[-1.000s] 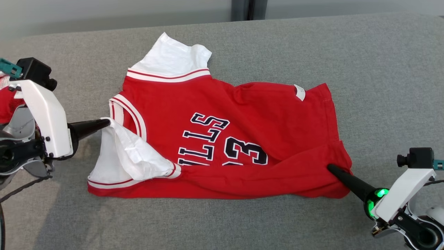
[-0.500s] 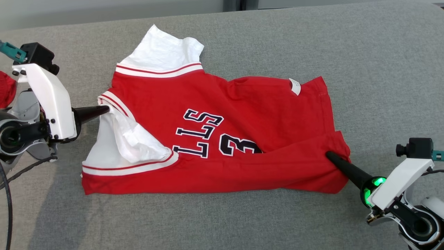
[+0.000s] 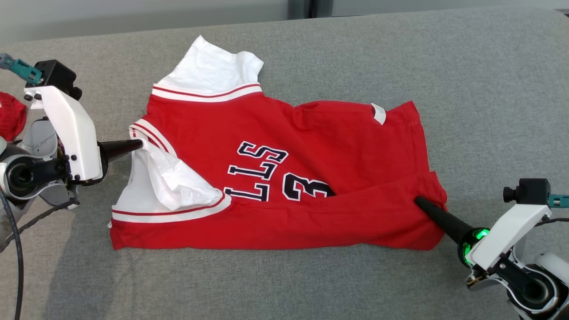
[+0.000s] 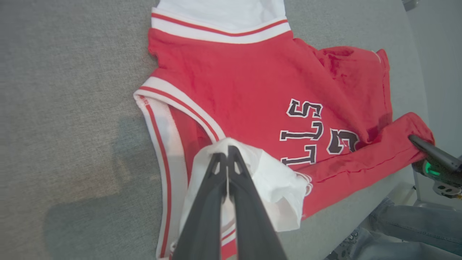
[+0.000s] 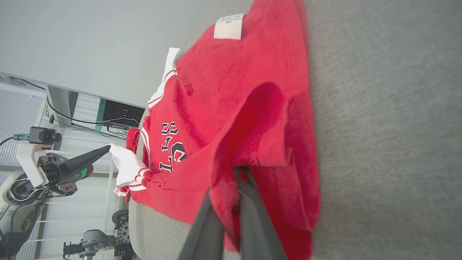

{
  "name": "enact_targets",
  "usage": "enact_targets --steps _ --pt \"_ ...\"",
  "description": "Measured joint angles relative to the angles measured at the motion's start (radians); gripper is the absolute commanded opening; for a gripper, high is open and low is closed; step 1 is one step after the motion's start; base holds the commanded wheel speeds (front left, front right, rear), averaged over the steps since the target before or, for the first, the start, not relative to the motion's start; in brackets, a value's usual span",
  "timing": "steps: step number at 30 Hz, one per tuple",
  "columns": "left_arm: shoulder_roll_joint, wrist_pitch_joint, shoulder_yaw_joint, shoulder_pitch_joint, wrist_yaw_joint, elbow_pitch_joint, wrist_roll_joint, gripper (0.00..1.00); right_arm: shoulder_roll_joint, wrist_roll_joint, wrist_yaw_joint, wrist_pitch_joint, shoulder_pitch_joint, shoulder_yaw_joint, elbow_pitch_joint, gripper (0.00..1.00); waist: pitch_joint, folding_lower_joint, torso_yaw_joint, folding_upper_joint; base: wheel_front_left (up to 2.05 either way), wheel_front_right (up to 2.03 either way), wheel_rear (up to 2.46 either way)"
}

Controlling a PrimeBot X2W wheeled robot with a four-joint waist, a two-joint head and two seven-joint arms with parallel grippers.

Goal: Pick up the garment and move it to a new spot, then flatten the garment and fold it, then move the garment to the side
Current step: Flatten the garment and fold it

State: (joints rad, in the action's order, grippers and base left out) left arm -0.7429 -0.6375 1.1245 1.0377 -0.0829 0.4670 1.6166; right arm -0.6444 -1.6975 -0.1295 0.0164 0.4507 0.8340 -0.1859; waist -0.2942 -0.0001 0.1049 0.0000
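The garment (image 3: 284, 146) is a red jersey with white trim and dark lettering, lying spread on the grey cushion (image 3: 489, 89), its near long edge turned up over the front. My left gripper (image 3: 138, 143) is shut on a white flap at the jersey's left end; its fingers (image 4: 227, 148) pinch white cloth. My right gripper (image 3: 418, 202) is shut on the red hem corner at the right end, and the cloth drapes over its fingertips (image 5: 241, 171). A white label (image 5: 228, 26) shows near the far hem.
A red knitted thing (image 3: 11, 115) lies at the far left edge. A person's legs in jeans (image 4: 415, 224) stand beyond the cushion's near edge. A monitor (image 5: 115, 113) and shelving stand past the left end. Bare grey cushion lies on the right.
The head camera has shifted a little. Both grippers have carried the near edge slightly farther over the jersey, so the folded strip is wider at the left end.
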Motion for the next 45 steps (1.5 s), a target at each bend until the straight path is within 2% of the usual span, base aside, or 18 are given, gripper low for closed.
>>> enact_targets --steps 1,5,12,22,27,32,36,39,41,42,45 --pt "0.001 0.002 0.001 0.000 -0.003 0.001 -0.003 1.00 0.001 0.000 0.000 0.000 0.001 0.002 0.000 1.00 0.004 0.0000 -0.001 0.0000 0.00 0.00 0.00" --pt "-0.001 0.017 -0.004 -0.001 -0.017 0.000 -0.007 1.00 0.001 -0.002 0.000 -0.008 0.002 0.002 0.012 1.00 0.014 0.0001 -0.005 0.0000 0.00 0.00 0.00" --pt "-0.038 0.085 -0.024 -0.011 -0.032 -0.015 -0.025 1.00 -0.045 -0.003 0.000 -0.043 -0.006 -0.019 0.047 1.00 0.051 0.0000 -0.011 0.0000 0.00 0.00 0.00" --pt "-0.130 0.375 -0.078 -0.156 -0.038 -0.137 -0.074 1.00 -0.083 0.068 0.000 -0.171 -0.054 -0.034 0.049 1.00 0.120 0.0000 -0.010 0.0000 0.00 0.00 0.00" --pt "-0.169 0.557 -0.096 -0.231 0.029 -0.218 -0.143 1.00 -0.087 0.123 0.000 -0.232 -0.074 -0.031 -0.011 1.00 0.144 0.0000 -0.015 0.0000 0.00 0.00 0.00" --pt "-0.192 0.751 -0.093 -0.327 0.149 -0.276 -0.243 1.00 -0.033 0.199 0.000 -0.268 -0.078 -0.071 -0.093 1.00 0.148 0.0000 -0.014 0.0000 0.00 0.00 0.00" --pt "-0.172 0.871 -0.100 -0.421 0.253 -0.310 -0.287 1.00 0.035 0.252 0.000 -0.273 -0.095 -0.093 -0.157 1.00 0.142 0.0000 -0.011 0.0000 0.00 0.00 0.00" --pt "-0.141 0.895 -0.141 -0.483 0.303 -0.334 -0.304 1.00 0.076 0.283 0.000 -0.274 -0.113 -0.095 -0.193 1.00 0.139 0.0001 -0.015 0.0000 0.00 0.00 0.00" --pt "-0.113 0.898 -0.181 -0.526 0.324 -0.341 -0.319 1.00 0.098 0.294 0.000 -0.266 -0.124 -0.087 -0.211 1.00 0.137 0.0001 -0.019 0.0000 0.00 0.00 0.00" --pt "-0.081 0.899 -0.228 -0.574 0.332 -0.337 -0.344 1.00 0.114 0.298 0.000 -0.233 -0.135 -0.077 -0.222 1.00 0.136 0.0000 -0.022 0.0000 0.00 0.00 0.00" --pt "-0.027 0.901 -0.260 -0.655 0.333 -0.317 -0.378 1.00 0.135 0.300 0.000 -0.176 -0.142 -0.064 -0.238 1.00 0.135 0.0000 -0.021 0.0000 0.00 0.00 0.00"
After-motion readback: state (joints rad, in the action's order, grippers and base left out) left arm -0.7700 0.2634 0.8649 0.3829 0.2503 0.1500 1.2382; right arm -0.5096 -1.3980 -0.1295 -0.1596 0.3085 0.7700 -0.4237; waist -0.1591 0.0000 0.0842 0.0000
